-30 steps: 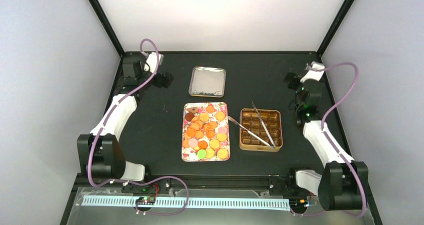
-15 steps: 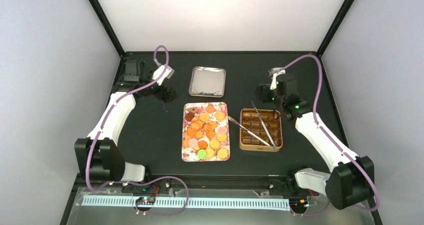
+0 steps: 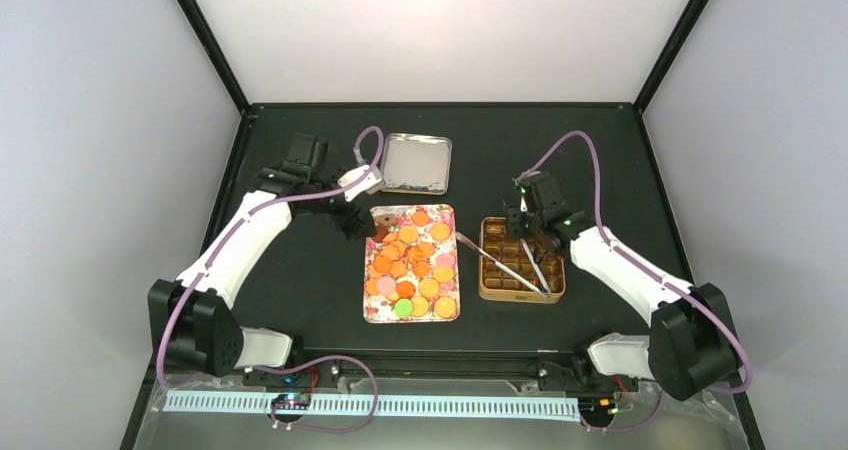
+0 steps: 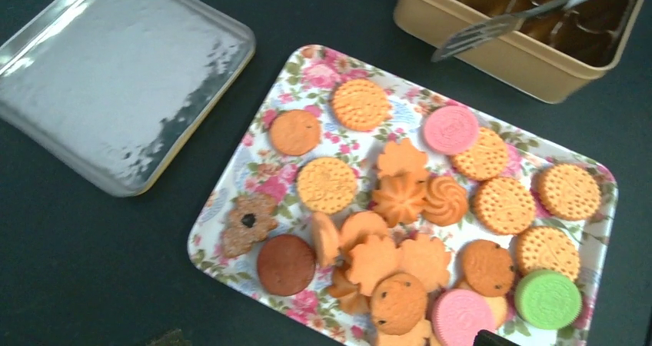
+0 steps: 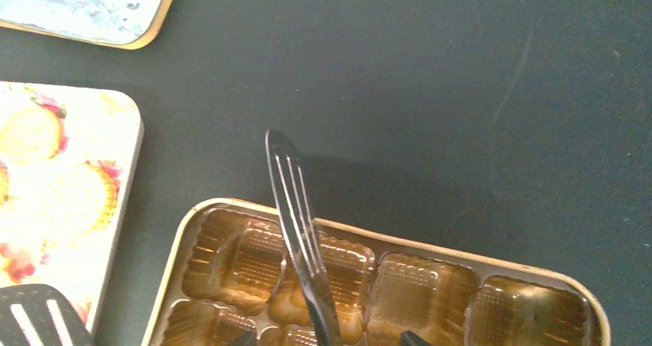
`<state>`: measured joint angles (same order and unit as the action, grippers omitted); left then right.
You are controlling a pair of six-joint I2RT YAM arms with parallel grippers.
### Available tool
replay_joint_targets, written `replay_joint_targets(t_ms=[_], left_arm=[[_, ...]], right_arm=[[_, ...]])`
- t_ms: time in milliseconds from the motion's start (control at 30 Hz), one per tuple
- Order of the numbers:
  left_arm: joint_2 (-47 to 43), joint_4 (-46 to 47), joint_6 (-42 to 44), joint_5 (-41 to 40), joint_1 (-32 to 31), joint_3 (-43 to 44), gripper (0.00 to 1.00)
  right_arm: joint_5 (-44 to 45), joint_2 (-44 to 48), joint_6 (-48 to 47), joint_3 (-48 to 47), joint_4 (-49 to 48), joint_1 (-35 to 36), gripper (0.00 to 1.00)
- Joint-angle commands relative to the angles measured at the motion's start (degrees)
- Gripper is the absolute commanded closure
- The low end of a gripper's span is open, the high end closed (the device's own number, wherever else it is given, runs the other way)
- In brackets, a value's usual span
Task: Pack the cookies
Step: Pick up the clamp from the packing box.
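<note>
Cookies (image 4: pixel 400 200) heaped on floral tray (image 4: pixel 260 165) (mostly orange, few pink, one green). Left gripper (image 3: pixel 358 223) above tray's far-left corner, jaws wide apart, holding nothing. Right of tray: brown tin (image 3: pixel 521 295), metal tongs (image 5: pixel 296 223) lying across it. Right gripper (image 3: pixel 527 234) above tongs, fingertips barely in view; can't tell whether it grips.

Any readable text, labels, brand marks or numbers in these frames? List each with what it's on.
None legible in any view.
Embossed orange, pink and green cookies: stamped patterns only, too small to read as letters.
Flower-patterned rectangular tray, silver metal lid, gold compartmented tin: no print visible.
</note>
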<state>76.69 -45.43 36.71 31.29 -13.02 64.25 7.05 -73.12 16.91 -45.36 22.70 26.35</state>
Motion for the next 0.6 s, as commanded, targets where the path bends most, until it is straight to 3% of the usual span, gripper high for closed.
replay_joint_targets(t_ms=[0,433,567], left_arm=[[-0.3,-3.8,2.4,-0.8,-2.6,2.6,0.01],[2.6,-9.0,2.4,7.0,-5.7,7.8,0.01],[1.9,-10.3,3.5,10.9,-6.0,6.9,0.01]], right_arm=[[1.9,-0.7,0.4,0.9,-0.8,0.4,0.54],[6.0,-1.5,-2.3,0.6,-0.9,3.5,0.98],[7.4,-0.9,-3.5,0.5,-0.9,5.3,0.99]])
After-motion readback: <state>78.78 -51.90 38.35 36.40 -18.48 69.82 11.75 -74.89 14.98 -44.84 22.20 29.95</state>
